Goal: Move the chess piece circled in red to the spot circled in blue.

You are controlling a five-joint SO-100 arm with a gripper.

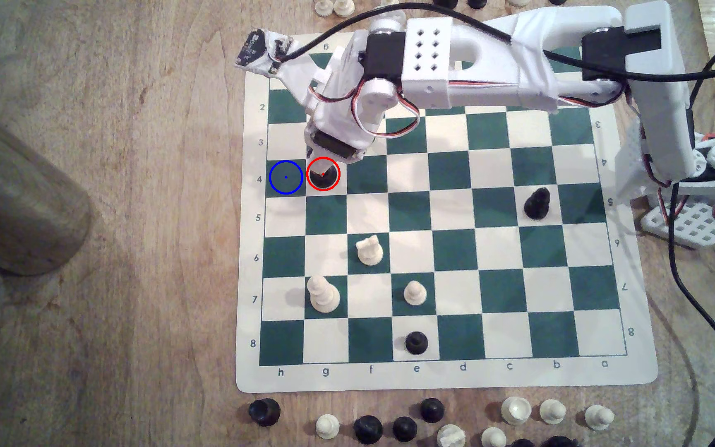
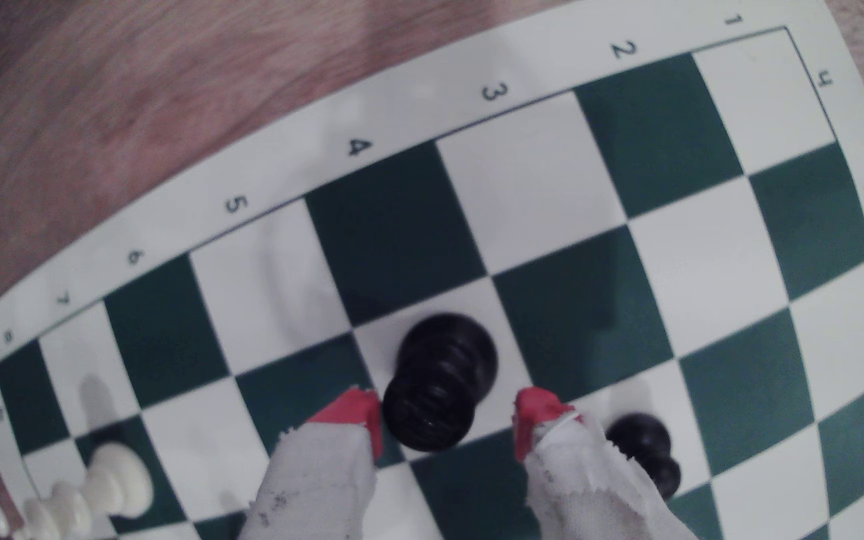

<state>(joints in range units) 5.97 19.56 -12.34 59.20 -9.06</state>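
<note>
The tall black chess piece stands in the red ring on a white square, row 4, near the board's left side in the exterior view. In the wrist view its knobbly top rises between my red-tipped fingers. My gripper is open, one finger on each side of the piece; one pad is almost touching it and the other stands off by a gap. The blue-ringed dark green square lies bare right beside the piece, at the board's edge. The arm's wrist hangs over the piece.
A black pawn stands close behind one finger. White pieces and black ones dot the board. Several captured pieces line the table below it. A metal cylinder stands at the exterior view's left.
</note>
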